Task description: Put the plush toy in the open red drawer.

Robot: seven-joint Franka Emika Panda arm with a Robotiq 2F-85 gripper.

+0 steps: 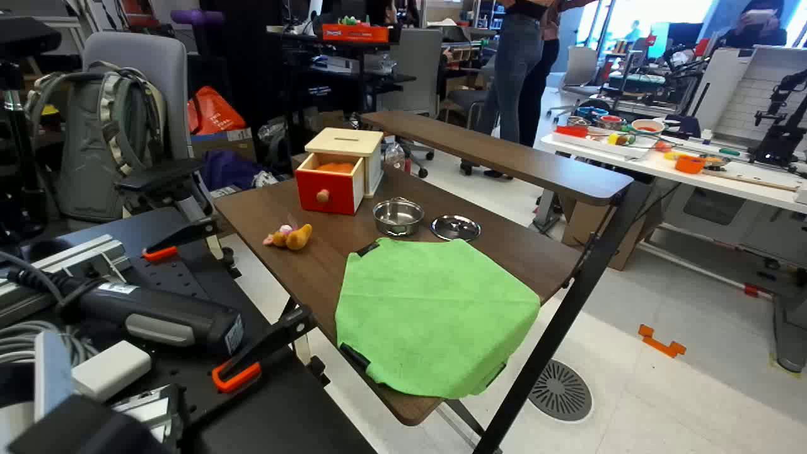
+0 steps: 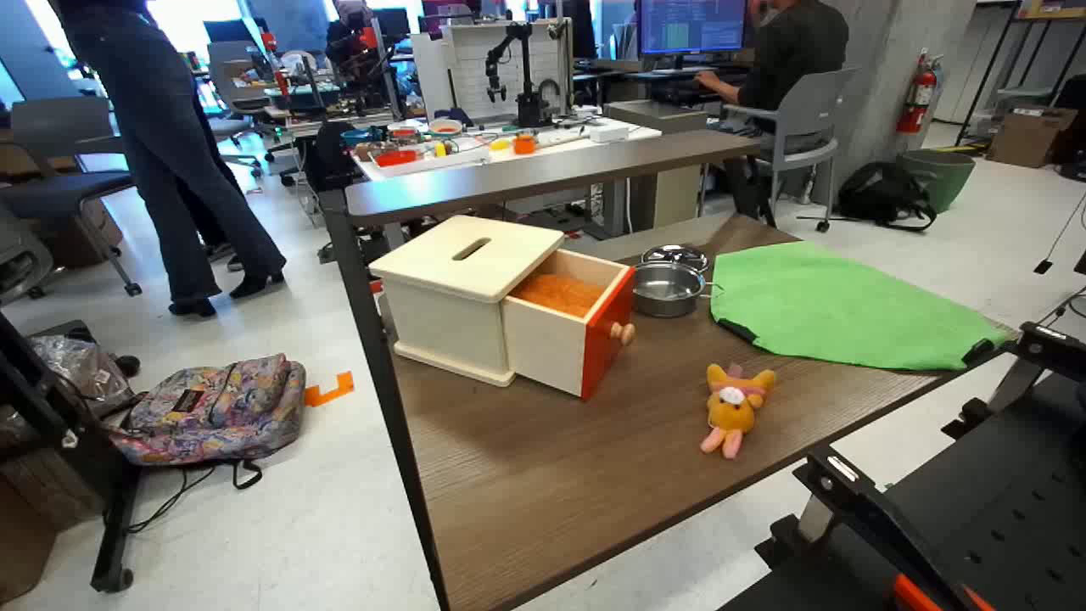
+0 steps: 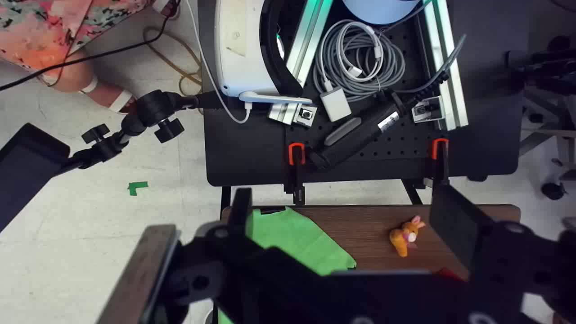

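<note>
The plush toy, tan-orange with pink ears, lies on the brown table in both exterior views point(image 1: 289, 236) point(image 2: 732, 409). In the wrist view the toy point(image 3: 404, 236) shows between the fingers, nearer the right one. The red drawer point(image 1: 323, 191) point(image 2: 607, 338) is pulled out of the light wooden box and has orange material inside. In the wrist view only a red edge point(image 3: 450, 273) of it shows; the gripper body hides the rest. My gripper point(image 3: 348, 213) is open and empty, well above the table. It is out of view in both exterior views.
A green cloth point(image 1: 435, 309) covers one end of the table. A metal bowl point(image 1: 398, 217) and a round lid point(image 1: 455, 227) stand between cloth and box. A raised brown shelf point(image 2: 543, 174) runs along one side. A black cart with clamps point(image 3: 369, 157) borders the table.
</note>
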